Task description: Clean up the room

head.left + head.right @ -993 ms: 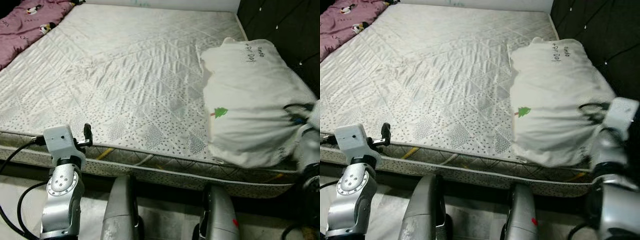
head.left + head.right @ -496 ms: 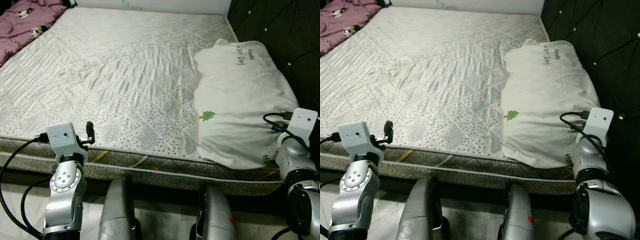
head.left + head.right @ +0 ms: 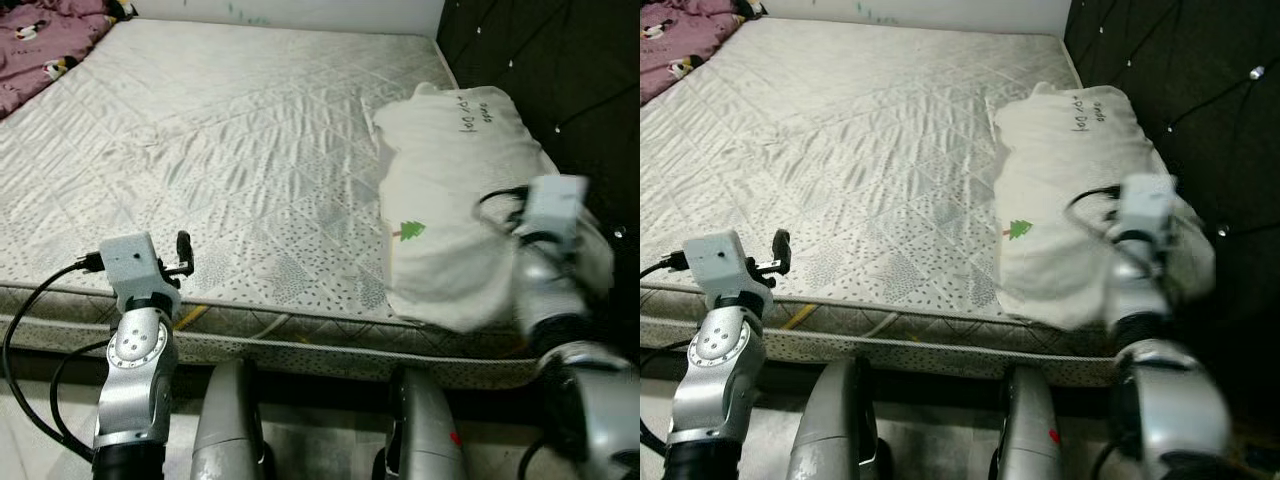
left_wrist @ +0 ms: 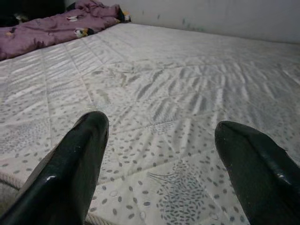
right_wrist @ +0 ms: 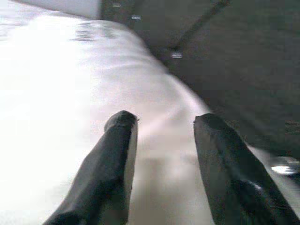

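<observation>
A white pillow with a small green tree print lies on the right side of the bare quilted mattress, next to the dark headboard. My right arm is raised over the pillow's near right corner, blurred by motion. In the right wrist view my right gripper is open, its fingers just above the white pillow cloth. My left gripper is open too and holds nothing. It hovers low over the mattress's near edge, at the front left.
A purple blanket lies bunched at the mattress's far left corner. The dark tufted headboard walls off the right side. My two silver legs stand against the bed's front edge on a pale floor.
The camera has swung to the right. My right arm has risen and moved left, from beside the pillow to over its near right corner. My left arm has hardly moved.
</observation>
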Available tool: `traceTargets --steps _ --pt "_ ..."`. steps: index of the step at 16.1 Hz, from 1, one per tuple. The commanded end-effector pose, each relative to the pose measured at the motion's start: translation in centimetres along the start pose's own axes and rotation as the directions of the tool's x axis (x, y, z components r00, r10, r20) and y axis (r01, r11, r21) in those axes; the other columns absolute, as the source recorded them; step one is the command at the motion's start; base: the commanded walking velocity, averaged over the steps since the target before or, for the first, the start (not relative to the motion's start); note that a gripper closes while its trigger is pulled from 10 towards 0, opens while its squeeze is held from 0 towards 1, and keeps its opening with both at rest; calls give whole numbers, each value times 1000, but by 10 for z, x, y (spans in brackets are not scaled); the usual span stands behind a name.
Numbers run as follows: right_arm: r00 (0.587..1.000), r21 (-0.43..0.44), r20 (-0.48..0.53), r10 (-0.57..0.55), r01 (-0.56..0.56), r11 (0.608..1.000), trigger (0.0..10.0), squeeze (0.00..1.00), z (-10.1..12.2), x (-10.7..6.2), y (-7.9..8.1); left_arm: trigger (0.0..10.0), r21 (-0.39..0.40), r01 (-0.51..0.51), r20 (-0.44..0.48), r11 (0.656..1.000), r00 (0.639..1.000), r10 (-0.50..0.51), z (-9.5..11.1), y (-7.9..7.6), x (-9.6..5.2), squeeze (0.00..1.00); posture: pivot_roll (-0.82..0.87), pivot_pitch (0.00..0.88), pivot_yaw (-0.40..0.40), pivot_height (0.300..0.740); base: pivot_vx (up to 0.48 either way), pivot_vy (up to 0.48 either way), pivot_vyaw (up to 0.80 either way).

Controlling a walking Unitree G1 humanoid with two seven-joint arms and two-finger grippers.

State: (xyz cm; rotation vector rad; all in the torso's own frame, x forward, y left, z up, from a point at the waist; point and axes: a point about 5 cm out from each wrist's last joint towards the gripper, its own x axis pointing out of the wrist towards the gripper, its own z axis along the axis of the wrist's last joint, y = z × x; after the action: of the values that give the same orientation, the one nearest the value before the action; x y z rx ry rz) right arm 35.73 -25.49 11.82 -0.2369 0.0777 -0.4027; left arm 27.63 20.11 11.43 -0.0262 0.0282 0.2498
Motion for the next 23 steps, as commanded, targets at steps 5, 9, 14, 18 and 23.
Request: traceTargets --steps 5,9,14,18,23 --pt "991 -44 -129 37 -43 998 10000 1000 -47 -24 -2 10000 -29 -28 18 999 999 28 1 0 10 0 84 0 -28 548 0 0 0" --pt "990 -46 28 136 -135 990 10000 1000 -9 -19 27 10000 -48 -33 73 998 997 36 14 -6 20 0 68 0 -28 548 0 0 0" --pt "968 135 -209 140 -113 984 10000 1000 -21 -21 43 10000 -50 -57 110 997 992 62 23 -3 15 0 57 0 -20 548 0 0 0" --pt "903 163 -386 189 -135 977 10000 1000 -47 -32 48 10000 -45 -78 94 996 992 82 19 2 14 0 61 0 -40 548 0 0 0" --pt "972 131 -196 130 -106 986 10000 1000 -10 -17 45 10000 -35 -92 75 995 993 94 14 8 9 0 102 0 -45 548 0 0 0"
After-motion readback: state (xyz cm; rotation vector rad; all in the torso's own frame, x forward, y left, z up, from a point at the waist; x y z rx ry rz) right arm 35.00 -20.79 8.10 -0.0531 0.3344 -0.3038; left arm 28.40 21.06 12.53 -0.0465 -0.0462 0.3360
